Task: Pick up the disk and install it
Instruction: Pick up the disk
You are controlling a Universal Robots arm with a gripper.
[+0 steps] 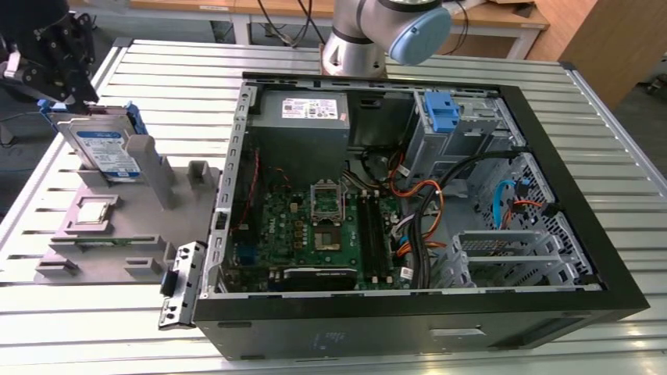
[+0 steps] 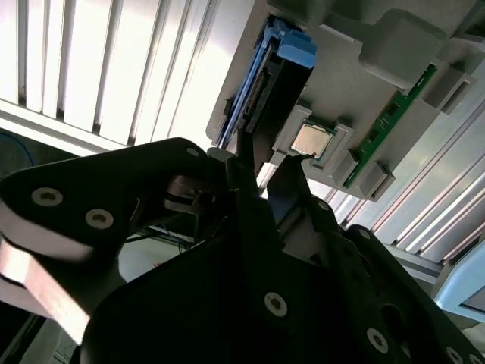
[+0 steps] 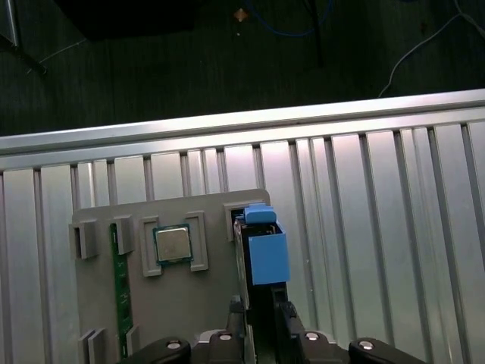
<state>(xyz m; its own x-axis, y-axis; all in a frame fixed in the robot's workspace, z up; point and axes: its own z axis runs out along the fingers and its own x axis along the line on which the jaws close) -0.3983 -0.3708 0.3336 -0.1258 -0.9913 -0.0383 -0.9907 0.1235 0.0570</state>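
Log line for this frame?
stage: pickup | gripper at silver-grey hard disk in blue plastic carrier | disk upright in grey holder | not installed

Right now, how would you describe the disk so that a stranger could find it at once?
On the slatted table, at the exterior view's left of the open computer case, lies a grey holder. The disk stands on edge at its far end. Unlike the flat processor chip beside it, it is a labelled silver slab in a blue frame.
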